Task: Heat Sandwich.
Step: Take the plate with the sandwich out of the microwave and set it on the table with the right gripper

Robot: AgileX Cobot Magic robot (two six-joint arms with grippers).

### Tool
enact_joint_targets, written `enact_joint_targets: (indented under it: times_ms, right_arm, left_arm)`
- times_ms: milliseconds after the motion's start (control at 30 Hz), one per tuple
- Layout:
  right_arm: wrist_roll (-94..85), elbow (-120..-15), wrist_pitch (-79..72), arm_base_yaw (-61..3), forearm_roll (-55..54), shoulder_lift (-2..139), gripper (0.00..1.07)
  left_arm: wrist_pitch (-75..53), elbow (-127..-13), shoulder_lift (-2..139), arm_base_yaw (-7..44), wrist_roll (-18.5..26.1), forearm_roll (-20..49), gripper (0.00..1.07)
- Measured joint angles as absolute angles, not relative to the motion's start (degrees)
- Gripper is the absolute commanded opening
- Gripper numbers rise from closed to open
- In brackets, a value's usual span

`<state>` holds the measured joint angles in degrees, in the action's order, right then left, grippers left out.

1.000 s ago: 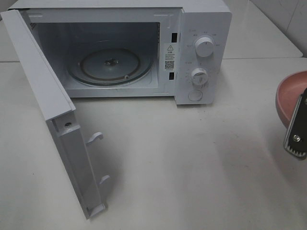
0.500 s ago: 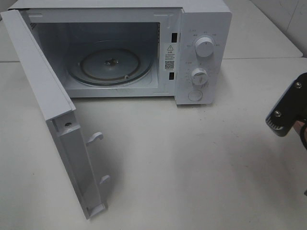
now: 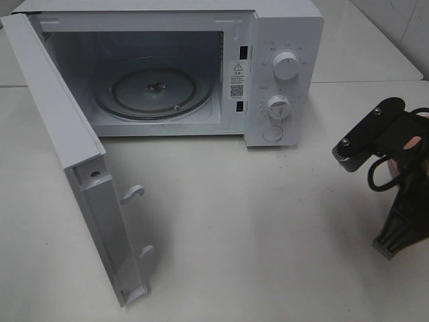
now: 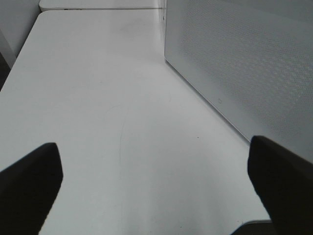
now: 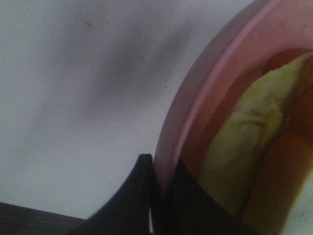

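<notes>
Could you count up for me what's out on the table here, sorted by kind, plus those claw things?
White box-shaped microwave with its door swung open: 1
Round pink plate, its rim pinched by the right claw: 1
Pale yellowish sandwich lying on that plate: 1
Black robot claws, left and right: 2
Total: 5

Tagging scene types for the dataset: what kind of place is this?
Probably a kitchen-style test bench: a white microwave with its door open, on a plain white table, and a sandwich on a pink plate.
</notes>
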<state>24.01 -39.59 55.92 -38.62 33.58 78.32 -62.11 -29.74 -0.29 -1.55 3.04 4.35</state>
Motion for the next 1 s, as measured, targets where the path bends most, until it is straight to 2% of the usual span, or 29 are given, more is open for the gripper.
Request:
enact_joint_targets:
  times_ms: [267,1000]
  right_arm:
    - [28.7,-40.5,55.3,-38.2,35.8,81.8,0.00]
    - [32.0,-40.5,50.1,-22.2,38.2,83.9,0.00]
  left_arm:
    - [-62.1,-29.7,-0.3,-1.5,3.0,4.4,0.98]
    - [-62.1,-29.7,-0.3,-1.5,3.0,4.4,0.98]
